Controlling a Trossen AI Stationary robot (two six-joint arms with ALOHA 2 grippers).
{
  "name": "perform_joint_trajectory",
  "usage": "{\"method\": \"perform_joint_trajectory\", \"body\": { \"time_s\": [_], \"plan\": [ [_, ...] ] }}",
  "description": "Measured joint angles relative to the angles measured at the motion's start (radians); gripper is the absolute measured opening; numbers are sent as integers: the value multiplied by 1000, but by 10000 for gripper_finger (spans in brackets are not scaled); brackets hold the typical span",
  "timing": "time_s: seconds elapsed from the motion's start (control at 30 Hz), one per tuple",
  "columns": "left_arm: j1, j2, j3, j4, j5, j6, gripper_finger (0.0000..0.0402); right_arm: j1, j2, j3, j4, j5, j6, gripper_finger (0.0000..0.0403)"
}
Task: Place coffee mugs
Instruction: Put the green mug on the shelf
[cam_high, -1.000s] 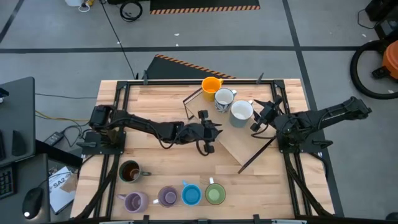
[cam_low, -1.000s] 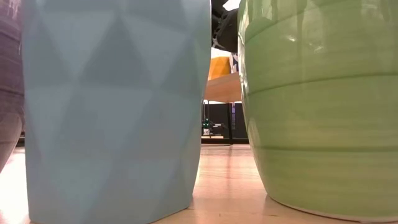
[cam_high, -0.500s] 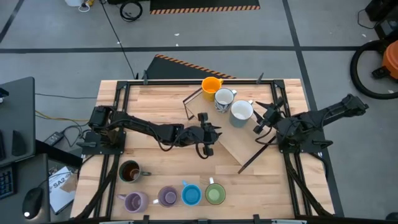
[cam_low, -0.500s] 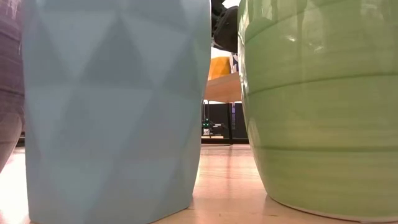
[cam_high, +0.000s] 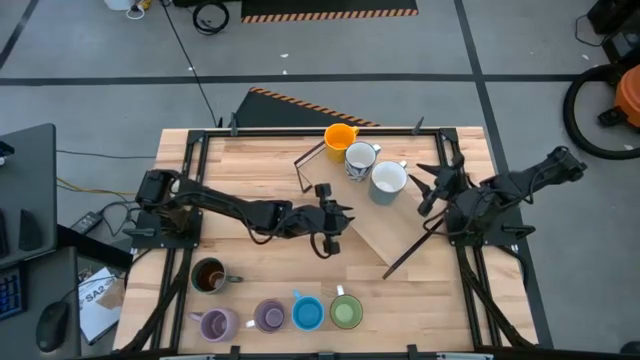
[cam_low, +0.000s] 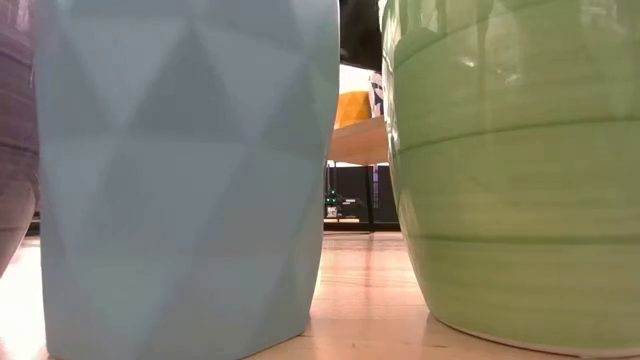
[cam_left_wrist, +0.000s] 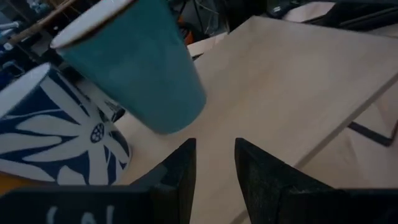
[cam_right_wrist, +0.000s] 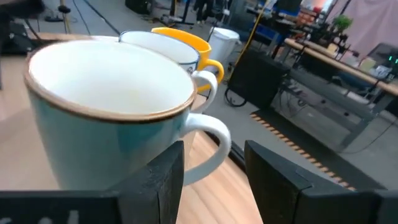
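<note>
Three mugs stand near the table's far edge: an orange mug (cam_high: 340, 137), a white mug with a blue pattern (cam_high: 360, 160) and a pale teal mug (cam_high: 388, 180). Along the near edge stand a dark brown mug (cam_high: 208, 276), two purple mugs (cam_high: 215, 324) (cam_high: 269, 316), a blue mug (cam_high: 306, 313) and a green mug (cam_high: 346, 312). My right gripper (cam_high: 422, 192) is open just right of the pale teal mug (cam_right_wrist: 106, 124), whose handle (cam_right_wrist: 208, 140) lies ahead of the gap. My left gripper (cam_high: 342, 212) is narrowly open left of that mug (cam_left_wrist: 134, 68).
A light wooden board (cam_high: 385, 235) on a thin black frame (cam_high: 410, 248) lies slanted at mid-table, right of my left gripper. The blue mug (cam_low: 180, 170) and green mug (cam_low: 510, 170) fill the low view. Bare wood lies between the two mug groups.
My right gripper has drawn back from the pale teal mug toward the table's right edge. My left gripper has drifted slightly toward the near edge. No mug has moved.
</note>
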Motion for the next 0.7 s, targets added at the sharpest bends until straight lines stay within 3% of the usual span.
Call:
{"method": "perform_joint_trajectory", "body": {
  "time_s": [0.23,0.4,0.5,0.7],
  "plan": [
    [-30,-59,0,-72,96,0,116,27,0,65,30,-57,-16,173],
    [-61,-113,0,-210,309,-81,116,68,0,111,138,-176,-109,173],
    [-88,-136,0,-274,426,-152,116,109,6,137,190,-183,-160,173],
    [-169,-143,0,-358,431,-262,116,198,30,155,291,-208,-268,173]
  ]
}}
